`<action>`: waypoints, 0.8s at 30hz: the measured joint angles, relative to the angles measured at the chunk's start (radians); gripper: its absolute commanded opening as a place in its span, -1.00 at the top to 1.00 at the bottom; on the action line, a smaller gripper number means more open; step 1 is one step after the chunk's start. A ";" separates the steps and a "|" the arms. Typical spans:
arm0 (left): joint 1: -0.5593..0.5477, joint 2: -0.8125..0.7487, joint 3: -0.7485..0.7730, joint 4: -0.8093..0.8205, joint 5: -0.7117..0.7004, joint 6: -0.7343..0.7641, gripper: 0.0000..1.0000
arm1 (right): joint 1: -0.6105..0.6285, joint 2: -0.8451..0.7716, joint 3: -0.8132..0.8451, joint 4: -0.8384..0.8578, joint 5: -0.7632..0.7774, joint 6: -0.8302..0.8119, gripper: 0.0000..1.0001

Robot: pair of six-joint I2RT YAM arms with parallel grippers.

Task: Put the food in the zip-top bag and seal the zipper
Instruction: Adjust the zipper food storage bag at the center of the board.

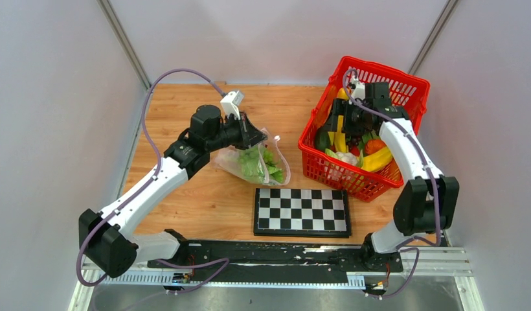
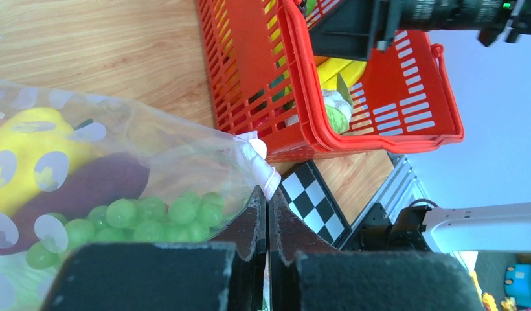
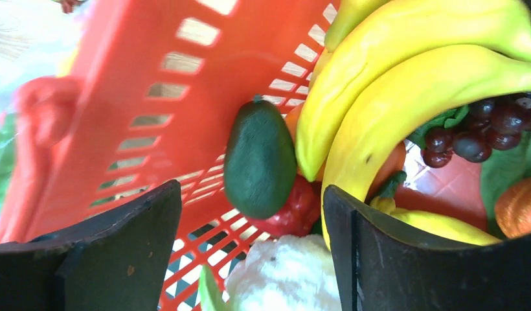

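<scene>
Your right jaws are spread wide inside the red basket (image 1: 327, 170), and the avocado (image 3: 259, 159) sits straight ahead between them — long axis running along the fingers, bananas (image 3: 405, 84) crowding its right. Your left jaws are clenched on the rim of the zip-top bag (image 1: 240, 162), left of the basket, with grapes (image 2: 153, 217) already inside — its mouth is visible from above.

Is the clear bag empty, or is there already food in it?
Not empty: green grapes, a yellow piece and lettuce show through the bag.
</scene>
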 measured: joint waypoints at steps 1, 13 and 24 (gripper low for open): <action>0.000 0.003 0.000 0.001 0.001 -0.001 1.00 | 0.000 -0.022 -0.003 -0.001 0.000 -0.001 -0.55; 0.002 -0.008 0.018 -0.032 -0.022 0.017 1.00 | 0.067 -0.437 -0.157 0.184 -0.291 0.051 -0.31; 0.006 -0.034 0.039 -0.060 -0.044 0.017 1.00 | 0.520 -0.402 -0.200 0.186 -0.135 -0.014 -0.06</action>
